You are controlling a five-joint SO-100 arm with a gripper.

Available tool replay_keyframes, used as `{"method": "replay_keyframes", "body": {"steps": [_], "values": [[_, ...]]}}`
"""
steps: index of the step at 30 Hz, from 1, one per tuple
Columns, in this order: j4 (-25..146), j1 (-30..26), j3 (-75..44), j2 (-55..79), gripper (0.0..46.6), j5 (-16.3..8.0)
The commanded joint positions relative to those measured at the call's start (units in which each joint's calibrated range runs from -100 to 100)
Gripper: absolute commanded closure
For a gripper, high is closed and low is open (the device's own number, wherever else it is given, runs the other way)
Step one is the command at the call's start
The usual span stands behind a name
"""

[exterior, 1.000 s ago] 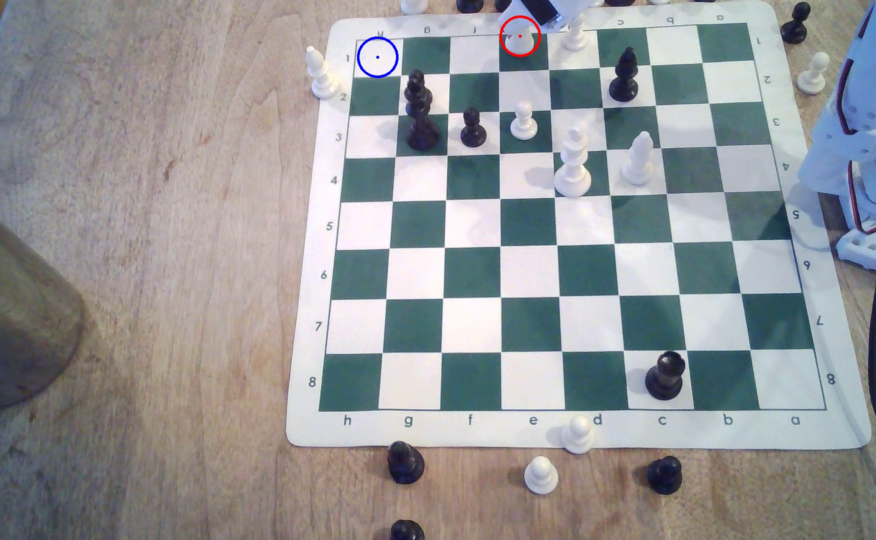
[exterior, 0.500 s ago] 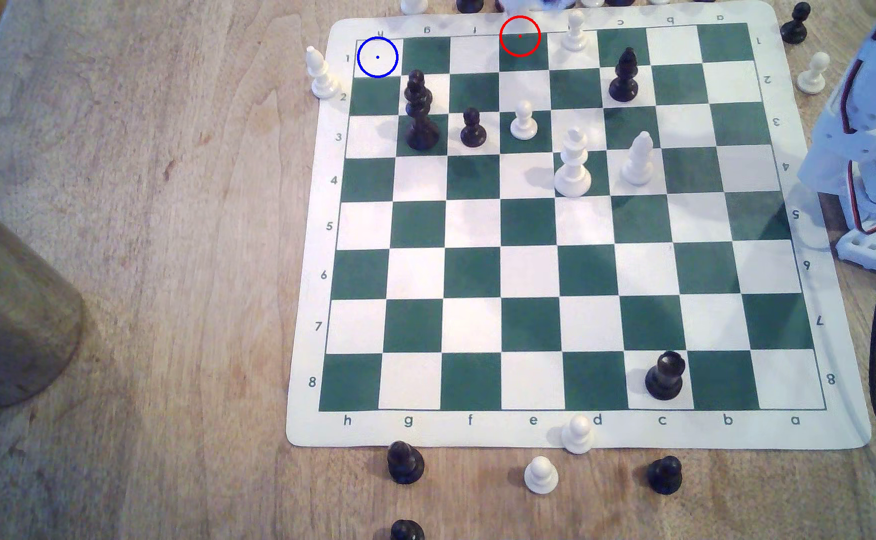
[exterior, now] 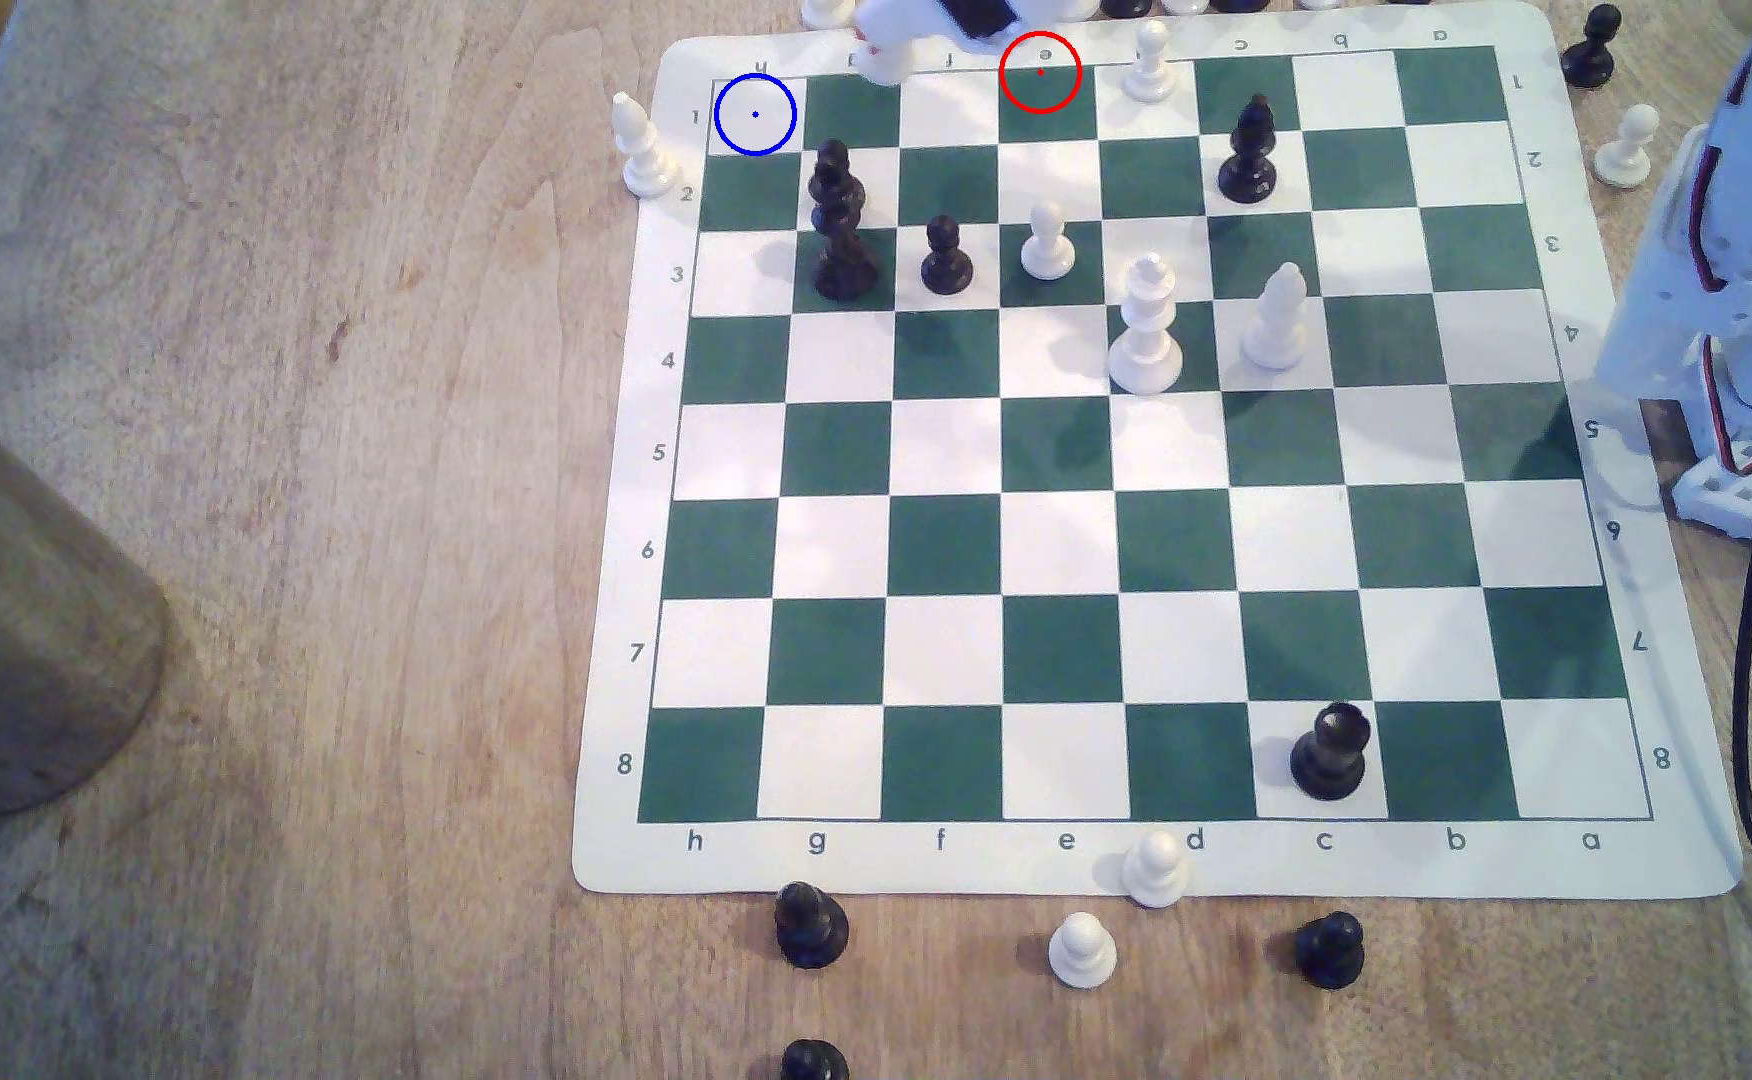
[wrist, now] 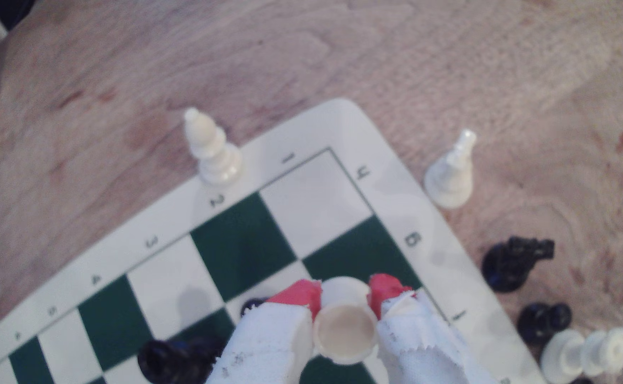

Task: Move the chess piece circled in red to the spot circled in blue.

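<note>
The fingers (wrist: 345, 295), tipped in red and wrapped in white cloth, are closed on the white rook (wrist: 345, 325); in the wrist view its round top sits clamped between them, held clear above the chess mat (wrist: 387, 162). In the exterior view the gripper (exterior: 893, 47) hangs blurred over the mat's far edge, above the border by the g-file square of rank 1, between the red ring (exterior: 1039, 72) and the blue-ringed square (exterior: 756, 114). The red ring encloses only a bare green square on the far row. The blue-ringed square is the white corner square at the mat's far corner on the exterior view's left, and nothing stands on it.

A white bishop (exterior: 643, 147) stands just off the mat's edge beside that corner, near rank 2. On the mat, a black king (exterior: 838, 223) and a black pawn (exterior: 946, 255) stand on ranks 2 and 3 near the same corner, and a white pawn (exterior: 1046, 242) beside them. A white king (exterior: 1145, 327) and another white bishop (exterior: 1277, 317) stand nearer the middle. A black rook (exterior: 1329, 750) stands alone on the near row. Spare pieces lie scattered on the worktop (exterior: 332, 519) around the mat.
</note>
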Motion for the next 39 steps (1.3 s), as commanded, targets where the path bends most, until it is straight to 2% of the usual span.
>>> {"method": "replay_keyframes", "body": {"steps": [1, 15, 24, 39], "values": [[0.19, -0.50, -13.22, 3.39, 44.9, 0.20], [0.93, -0.58, -32.80, 20.28, 44.7, 0.34], [0.84, -0.43, -40.69, 26.98, 44.6, 0.63], [2.24, -1.05, -42.32, 30.55, 44.4, 1.76]]}}
